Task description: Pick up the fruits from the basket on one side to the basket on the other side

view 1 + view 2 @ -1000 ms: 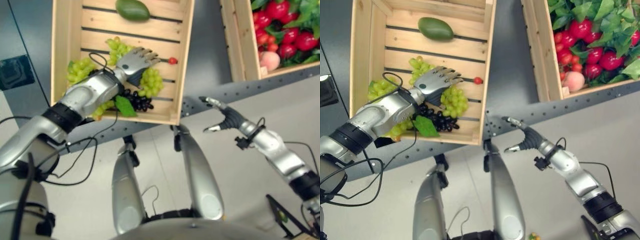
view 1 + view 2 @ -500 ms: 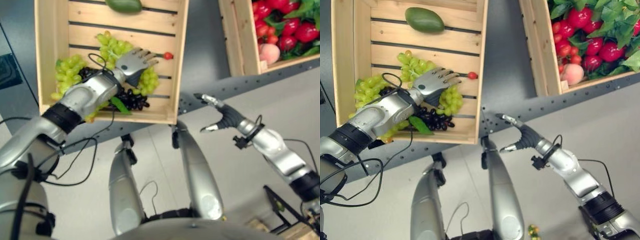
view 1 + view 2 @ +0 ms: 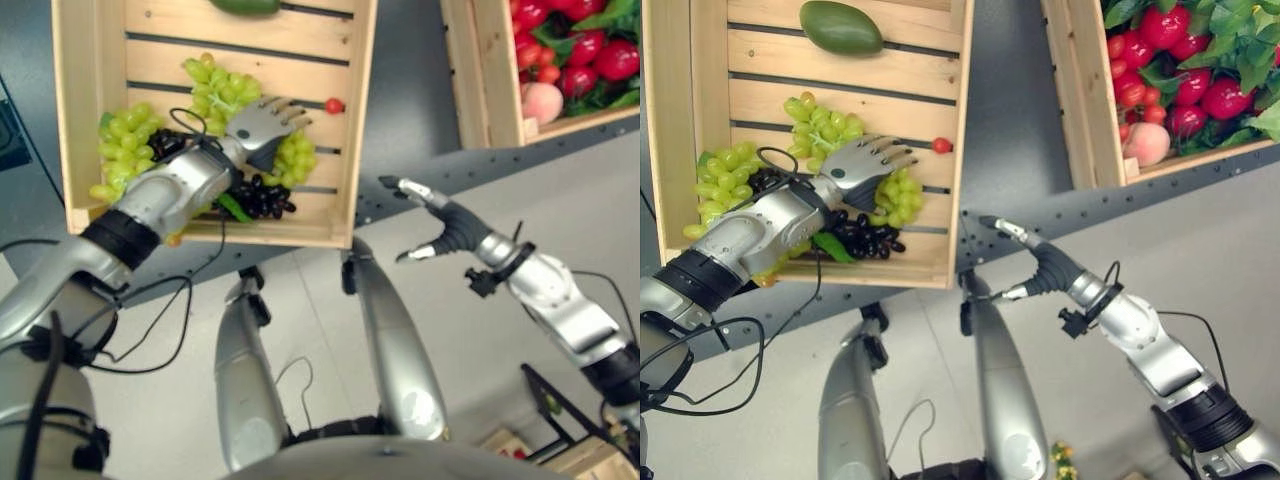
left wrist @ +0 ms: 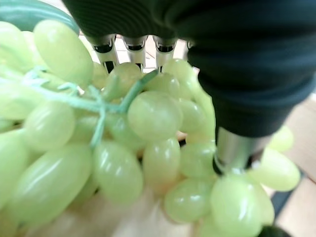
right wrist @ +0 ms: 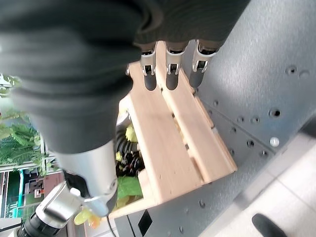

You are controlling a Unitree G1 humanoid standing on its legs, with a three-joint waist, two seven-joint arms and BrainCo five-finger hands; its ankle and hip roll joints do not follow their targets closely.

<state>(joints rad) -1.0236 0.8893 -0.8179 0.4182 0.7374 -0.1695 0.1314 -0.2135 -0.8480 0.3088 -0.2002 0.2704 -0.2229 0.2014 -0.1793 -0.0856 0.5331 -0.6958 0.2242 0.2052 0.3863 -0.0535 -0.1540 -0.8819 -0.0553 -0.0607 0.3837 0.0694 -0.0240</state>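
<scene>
A wooden crate [image 3: 360, 120] on the left holds bunches of green grapes [image 3: 120, 150], dark grapes [image 3: 265, 195], a small red fruit [image 3: 334, 105] and a green oval fruit [image 3: 840, 27]. My left hand [image 3: 258, 125] lies open, fingers straight, on one green bunch [image 3: 298, 160]. In the left wrist view those grapes [image 4: 153, 113] press against the palm and thumb [image 4: 232, 153]. My right hand [image 3: 450, 225] hangs open and empty in front of the table edge, between the two crates. A second crate [image 3: 480, 80] on the right is full of red fruits [image 3: 590, 50], a peach [image 3: 541, 102] and leaves.
Both crates rest on a dark grey perforated table [image 3: 420, 90] with a gap between them. Its front edge [image 3: 520, 165] runs just beyond my right hand. In the right wrist view the left crate's wall [image 5: 173, 143] is close ahead.
The left crate has slid left and up in the picture. My left hand stays on the green grapes; my right hand holds much the same open pose.
</scene>
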